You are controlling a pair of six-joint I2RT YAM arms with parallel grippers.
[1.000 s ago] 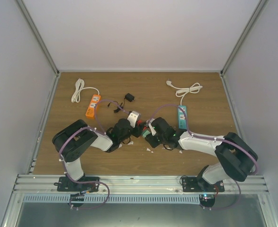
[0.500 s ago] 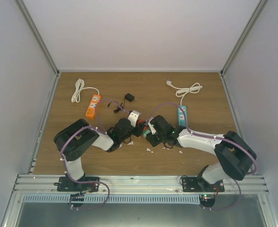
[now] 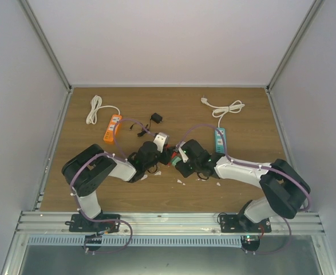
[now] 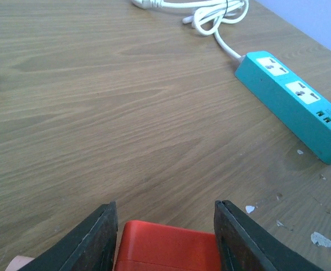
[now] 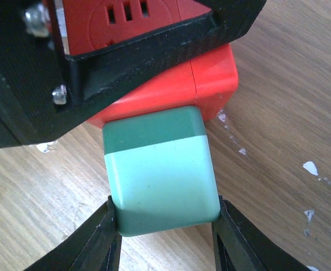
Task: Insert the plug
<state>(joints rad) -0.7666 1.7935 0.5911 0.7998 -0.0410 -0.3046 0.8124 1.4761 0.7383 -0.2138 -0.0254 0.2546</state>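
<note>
Near two power strips (image 3: 112,128) (image 3: 220,141), left end effector (image 4: 164,226) clamps one red socket (image 4: 168,248), right end effector (image 5: 164,206) one green plug (image 5: 159,180).

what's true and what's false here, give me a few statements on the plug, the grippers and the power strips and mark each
1. The right gripper is shut on the green plug. True.
2. The left gripper holds nothing. False: the red socket block sits between its fingers.
3. The green plug's dark end meets the red socket block. True.
4. The teal power strip has a plug in it. False: the sockets in view are bare.
5. The orange power strip lies on the right. False: it lies at the back left of the table; the teal one is on the right.
</note>
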